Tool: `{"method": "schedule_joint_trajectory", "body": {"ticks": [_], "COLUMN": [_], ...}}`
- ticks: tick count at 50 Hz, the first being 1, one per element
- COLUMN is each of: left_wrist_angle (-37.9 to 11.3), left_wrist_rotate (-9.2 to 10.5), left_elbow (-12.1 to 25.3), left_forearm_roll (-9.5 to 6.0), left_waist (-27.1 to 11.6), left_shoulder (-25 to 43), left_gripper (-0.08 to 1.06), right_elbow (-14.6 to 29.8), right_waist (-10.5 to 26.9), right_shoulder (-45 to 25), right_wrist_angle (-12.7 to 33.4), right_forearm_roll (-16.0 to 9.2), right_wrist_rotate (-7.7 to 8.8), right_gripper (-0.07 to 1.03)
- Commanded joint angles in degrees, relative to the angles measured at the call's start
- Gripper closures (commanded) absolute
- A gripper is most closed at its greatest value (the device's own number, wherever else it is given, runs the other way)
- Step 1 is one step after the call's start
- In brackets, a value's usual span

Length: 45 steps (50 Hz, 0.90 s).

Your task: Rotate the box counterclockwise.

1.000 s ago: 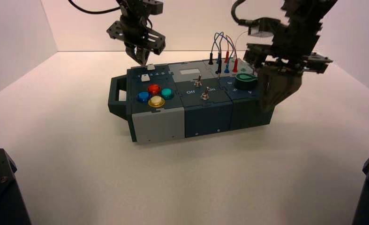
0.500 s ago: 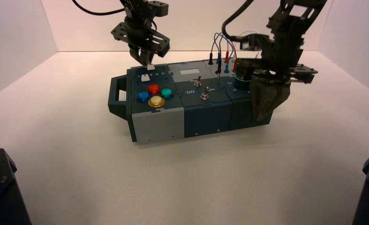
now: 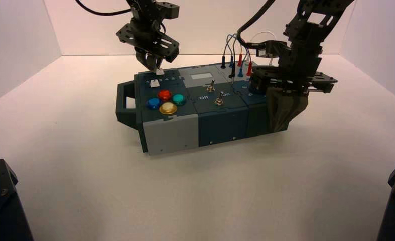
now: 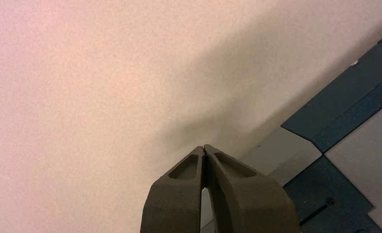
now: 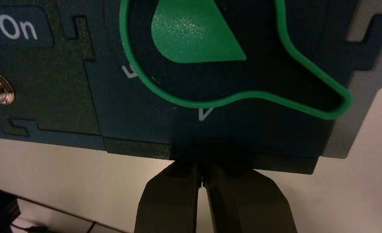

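Box sits on the white table in the middle of the workspace, dark blue-grey, turned a little so that its left end with the handle lies slightly nearer than the right end. On its near face a light grey panel fills the left part. On top, above that panel, are four round buttons: yellow nearest, blue, teal and red. Toward the middle stand two toggle switches, with lettering "On" plain in the right wrist view. At the right near corner of the box the right gripper hangs down against the front edge, fingers pressed together with nothing between them; its wrist view shows the tips meeting just below the edge under the green knob. Farther back, coloured looped wires rise from the rear right of the top. Over the rear left corner, the left gripper points down beside a small white slider, its fingers likewise closed on nothing, with bare table behind the tips.
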State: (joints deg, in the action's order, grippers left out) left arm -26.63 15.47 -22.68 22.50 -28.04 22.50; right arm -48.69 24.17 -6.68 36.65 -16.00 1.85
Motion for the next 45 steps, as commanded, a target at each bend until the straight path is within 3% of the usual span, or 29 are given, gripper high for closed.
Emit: {"method": "schedule_joint_trajectory", "body": {"ticks": [1,20,34,45], "left_wrist_angle": [-0.53,-1.14,-2.55,-3.08], "left_wrist_rotate": [-0.35,-0.79,-2.72,-3.69], "left_elbow": [-0.62,-1.14,-1.93,-3.16], "left_forearm_roll": [-0.18,-0.18,-0.18,-1.05], "left_waist": [-1.93,-4.92,-5.45,-5.89], "left_shoulder": [-1.49,-1.58,-1.05,-1.05], "left_gripper": [1.01,1.01,1.01,1.01], "right_elbow": [2.72,5.80,9.67,14.15], "right_waist": [-0.79,-3.69,-5.19,-5.36], "right_shoulder": [1.05,0.09,-2.90,-6.68], "right_wrist_angle": [-1.49,-2.20,-2.29,-2.20], "right_forearm_roll": [0.18,2.11,4.22,4.83], "right_wrist_rotate": [0.18,0.26,0.26,0.26], "right_gripper": [0.99,0.98,0.99,0.99]}}
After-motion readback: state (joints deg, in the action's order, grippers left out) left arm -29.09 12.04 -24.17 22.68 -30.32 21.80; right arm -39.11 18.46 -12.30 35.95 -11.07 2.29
